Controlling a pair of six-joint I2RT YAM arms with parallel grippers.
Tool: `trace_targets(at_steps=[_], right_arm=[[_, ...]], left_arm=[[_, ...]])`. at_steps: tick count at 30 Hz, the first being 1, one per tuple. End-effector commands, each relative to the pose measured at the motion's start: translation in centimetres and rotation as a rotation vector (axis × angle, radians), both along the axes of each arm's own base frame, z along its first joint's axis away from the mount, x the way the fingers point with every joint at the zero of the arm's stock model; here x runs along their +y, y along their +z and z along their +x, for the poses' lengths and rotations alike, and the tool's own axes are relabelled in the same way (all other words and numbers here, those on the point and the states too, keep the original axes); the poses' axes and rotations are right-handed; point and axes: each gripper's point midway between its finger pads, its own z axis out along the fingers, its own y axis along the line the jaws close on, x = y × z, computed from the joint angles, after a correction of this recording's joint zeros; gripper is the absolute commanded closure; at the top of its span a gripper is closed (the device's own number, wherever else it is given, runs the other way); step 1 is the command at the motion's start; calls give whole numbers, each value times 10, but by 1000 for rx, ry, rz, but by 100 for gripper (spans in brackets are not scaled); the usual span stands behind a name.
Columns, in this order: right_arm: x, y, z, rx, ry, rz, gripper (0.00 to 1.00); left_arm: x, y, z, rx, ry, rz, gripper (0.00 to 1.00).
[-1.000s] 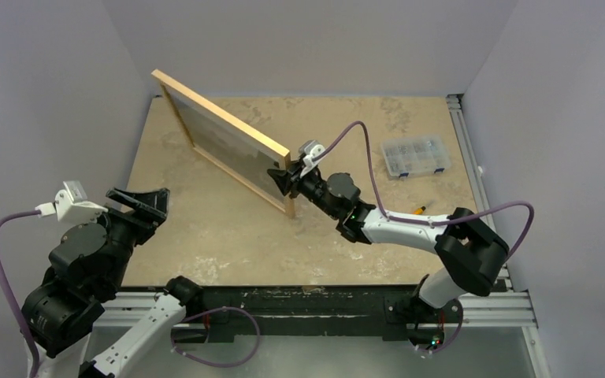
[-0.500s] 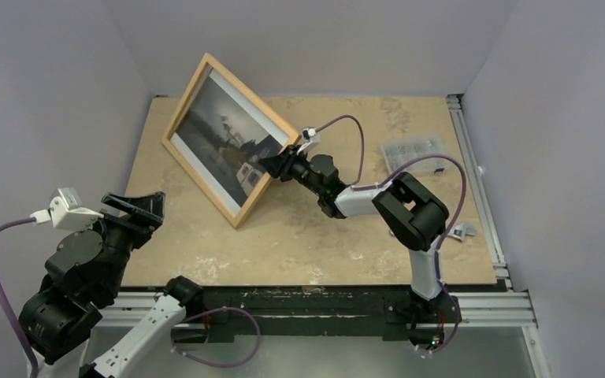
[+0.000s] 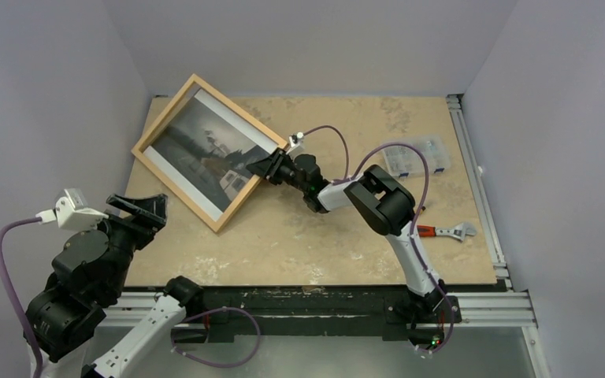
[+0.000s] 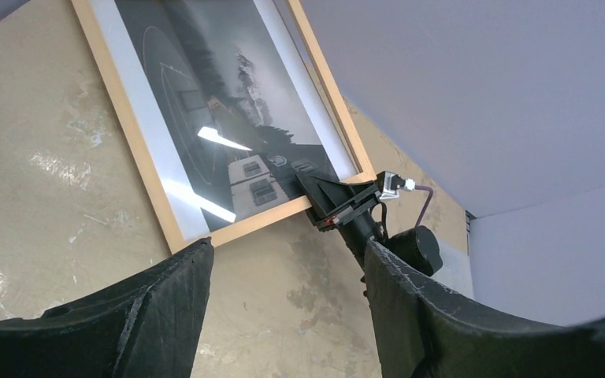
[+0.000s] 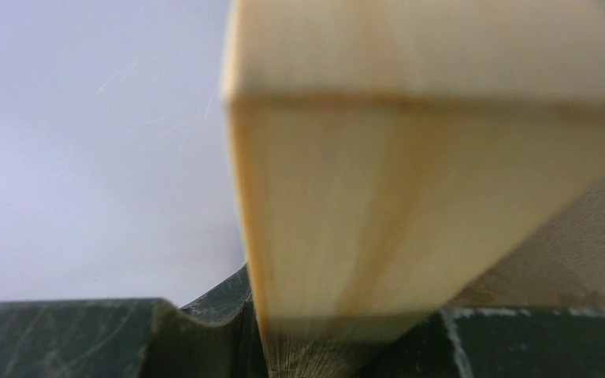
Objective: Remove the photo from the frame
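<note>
The photo, a dark black-and-white print with white bands along its long sides, sits inside the frame. The frame is tilted over the far left part of the counter, its face turned up toward the overhead camera. Whether its lowest corner touches the counter cannot be told.

The right tool is clamped on the frame's right-hand corner. Its wrist camera shows the pale wood rail wedged between the two dark fingers.

The left tool hangs at the near left, well apart from the frame. Its fingers stand wide apart with nothing between them.

On the right side of the counter lie a clear plastic box and, nearer, a red-handled wrench.
</note>
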Motion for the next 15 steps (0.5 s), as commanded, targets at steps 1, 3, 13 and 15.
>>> trace_targets(at_steps=[1, 3, 13, 15], right_arm=[[11, -10, 8, -10, -11, -81, 100], [11, -15, 10, 7, -17, -103, 100], [-3, -60, 3, 207, -52, -135, 64], [-9, -64, 2, 224, -74, -145, 49]], left_arm=[[0, 1, 2, -6, -3, 17, 32], [0, -1, 2, -1, -3, 19, 32], [-9, -16, 7, 41, -29, 13, 32], [-12, -21, 10, 60, -33, 24, 32]])
